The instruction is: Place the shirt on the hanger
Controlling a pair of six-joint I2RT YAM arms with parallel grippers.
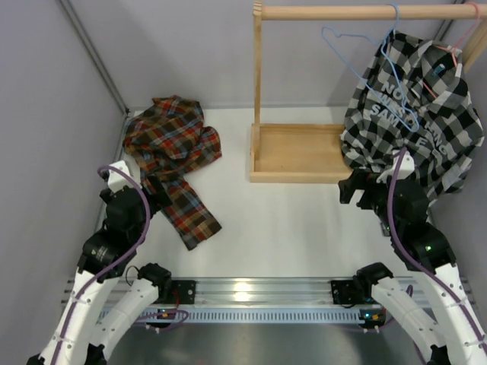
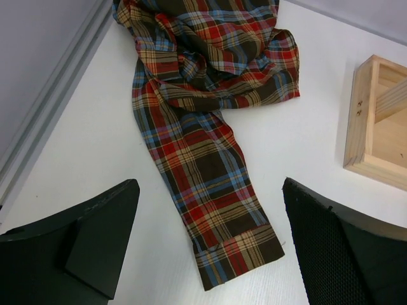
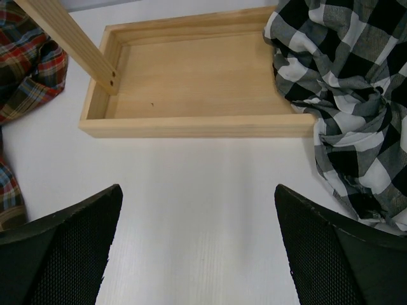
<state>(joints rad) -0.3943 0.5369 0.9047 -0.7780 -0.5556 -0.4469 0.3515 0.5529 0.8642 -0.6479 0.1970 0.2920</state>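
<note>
While above shirt [image 2: 203, 190], left fingers [image 2: 89, 244] wide

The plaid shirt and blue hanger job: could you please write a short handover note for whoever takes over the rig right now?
Left gripper: open, empty, above the plaid shirt's trailing sleeve.
Right gripper: open, empty, over bare table in front of the wooden rack's base tray.
The shirt lies crumpled at the table's far left.
The hanger hangs on the rack's rod, beside the black-and-white shirt.
Done: nothing; shirt and hanger are both untouched.
Left: take the hanger down, thread it into the shirt.
</note>
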